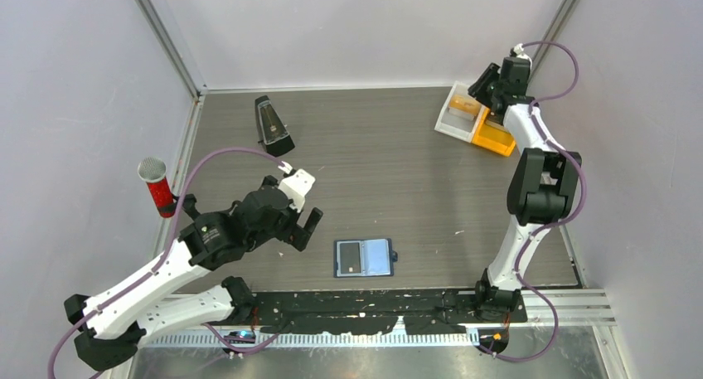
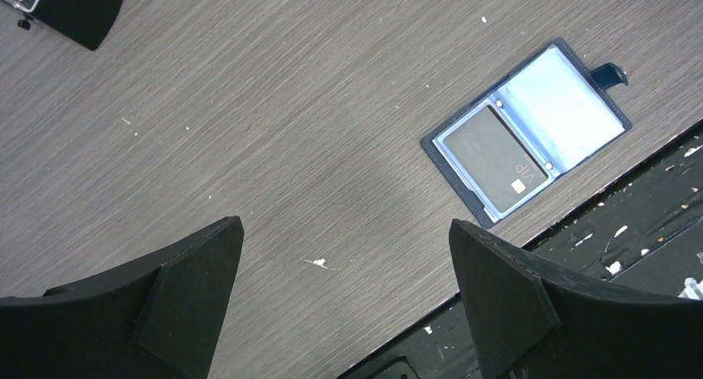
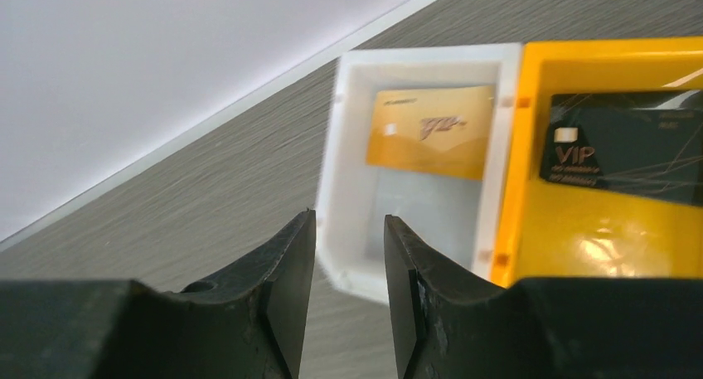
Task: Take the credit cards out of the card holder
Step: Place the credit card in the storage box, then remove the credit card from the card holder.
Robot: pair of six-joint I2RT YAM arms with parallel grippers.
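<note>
Near the front edge, the card holder (image 1: 365, 257) is seen lying open, one dark card (image 2: 493, 159) lodged inside. The left gripper (image 2: 344, 227) is held spread and empty nearby; a pinch on that card's edge is called for next. Far right, the right gripper (image 3: 349, 217), narrowly parted and empty, is poised by a white tray (image 3: 348, 105) and an orange tray (image 3: 580, 230), where an orange-yellow card (image 3: 431, 130) and a black card (image 3: 622, 147) are kept.

The left arm (image 1: 149, 284) and the right arm (image 1: 528, 128) are being shown as smooth white plastic link shells, which are being joined by bulky matte black joint housings (image 1: 543, 184). A thin purple cable (image 1: 192, 176) is being carried in loose loops along each one. The left gripper (image 2: 346, 223) and the right gripper (image 3: 348, 221) are being seen with matte black, wedge-shaped fingers (image 3: 282, 288), faintly scuffed.
</note>
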